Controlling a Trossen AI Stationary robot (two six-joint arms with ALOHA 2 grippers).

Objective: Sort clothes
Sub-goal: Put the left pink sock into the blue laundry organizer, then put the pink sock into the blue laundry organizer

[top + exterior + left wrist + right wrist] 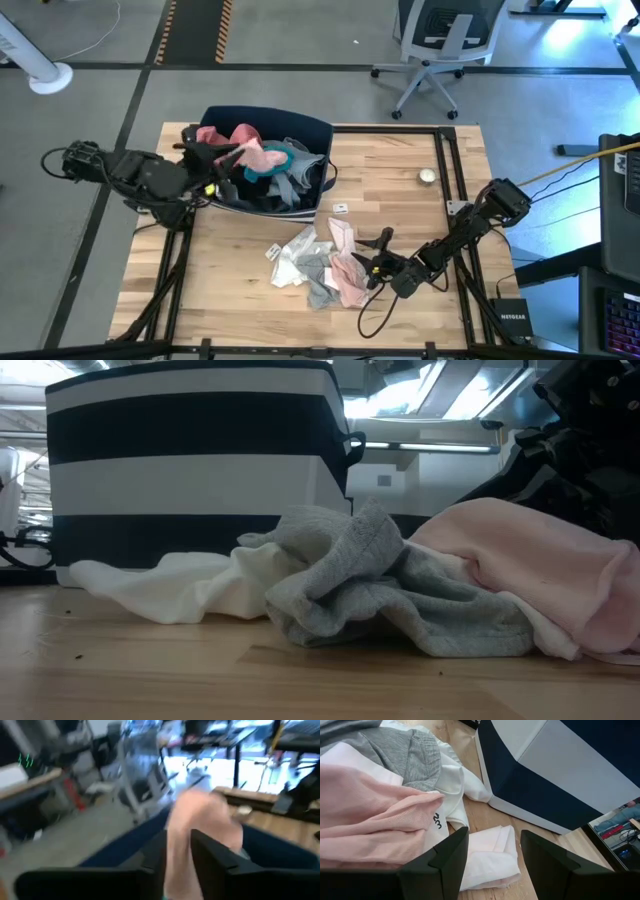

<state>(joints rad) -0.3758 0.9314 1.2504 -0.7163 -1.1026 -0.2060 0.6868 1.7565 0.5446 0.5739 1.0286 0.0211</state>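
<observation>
- Pink garment [200, 827] sits between the fingers of my left gripper [208, 153], jaws slightly apart, above the navy striped bin [318, 135].
- My right gripper [374, 262] stands open, holding nothing, beside the loose clothes pile [318, 265] on the wooden table [400, 185].
</observation>
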